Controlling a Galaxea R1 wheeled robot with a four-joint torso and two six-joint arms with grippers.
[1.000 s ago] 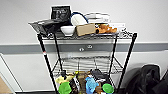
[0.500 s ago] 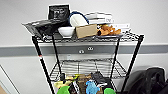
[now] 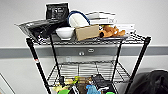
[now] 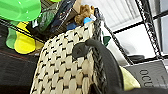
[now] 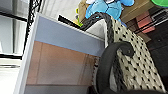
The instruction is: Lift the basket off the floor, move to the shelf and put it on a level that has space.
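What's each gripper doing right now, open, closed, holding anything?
Left gripper: at the basket's dark loop handle; closed on it.
Right gripper: at the basket's other loop handle; closed on it.

Soft, even indoor light; all views blurred, no glare.
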